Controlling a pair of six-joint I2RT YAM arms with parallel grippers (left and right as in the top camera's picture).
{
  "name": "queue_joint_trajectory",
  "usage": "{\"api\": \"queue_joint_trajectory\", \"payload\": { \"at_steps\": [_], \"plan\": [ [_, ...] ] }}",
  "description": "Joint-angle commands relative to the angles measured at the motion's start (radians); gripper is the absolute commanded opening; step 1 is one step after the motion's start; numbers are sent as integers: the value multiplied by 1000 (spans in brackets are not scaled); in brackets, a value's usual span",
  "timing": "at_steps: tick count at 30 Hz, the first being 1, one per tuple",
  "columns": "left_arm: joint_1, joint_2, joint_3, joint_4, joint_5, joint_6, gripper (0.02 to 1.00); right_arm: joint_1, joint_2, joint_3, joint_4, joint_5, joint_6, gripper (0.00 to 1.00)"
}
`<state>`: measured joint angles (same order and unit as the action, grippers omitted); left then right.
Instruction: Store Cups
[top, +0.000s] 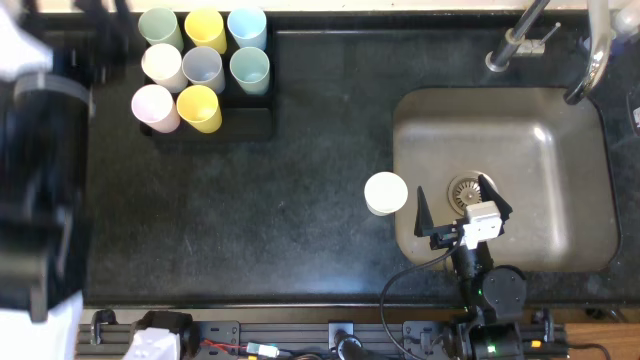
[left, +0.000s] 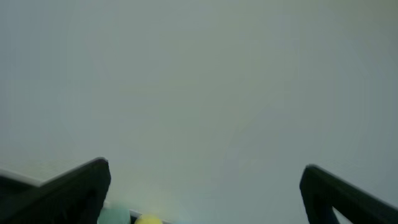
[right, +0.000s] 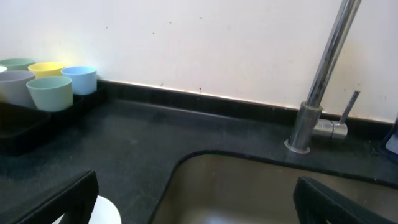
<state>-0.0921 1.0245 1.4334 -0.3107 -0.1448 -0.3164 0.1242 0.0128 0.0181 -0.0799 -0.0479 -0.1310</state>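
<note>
1. Your right claw (top: 458, 203) hangs spread open over the sink (top: 560, 150), right of centre in the top view, close to the drain and holding nothing. The lone white cup (top: 385, 193) stands upright on the dark desk (top: 250, 220) just beside the sink's left rim, to the left of the claw. In the upper left of the frame a black tray (top: 255, 122) carries eight stored cups (top: 203, 68), upright in rows. Your left arm (top: 40, 170) is a dark blur along the left edge. The faucet (top: 515, 40) stands at the upper right.
2. In the left wrist view, your left claw (left: 205, 168) is released, with its fingers wide apart in the lower corners and nothing between them. A pale wall (left: 199, 74) lies ahead. At the bottom edge, the rims of a teal cup (left: 115, 216) and a yellow cup (left: 149, 219) peek in.
3. In the right wrist view, the right claw's fingers sit far apart at the lower corners, with the sink basin between them. The white cup shows at the lower left, just beside one finger; you cannot tell if they touch. The stored cups sit at the left, and the faucet rises at the right.
</note>
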Motion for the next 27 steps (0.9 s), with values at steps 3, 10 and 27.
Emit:
{"api": "queue_joint_trajectory", "payload": {
  "at_steps": [3, 10, 27],
  "plan": [
    [29, -294, -457, 217, 142, 198, 1000, 0, -8, -13, 6, -6, 3, 998],
    [29, -584, -841, 407, 197, 197, 1000, 0, -8, -13, 6, -6, 3, 998],
    [33, -988, -1413, 586, 165, 197, 1000, 0, -8, -13, 6, -6, 3, 998]
  ]
}}
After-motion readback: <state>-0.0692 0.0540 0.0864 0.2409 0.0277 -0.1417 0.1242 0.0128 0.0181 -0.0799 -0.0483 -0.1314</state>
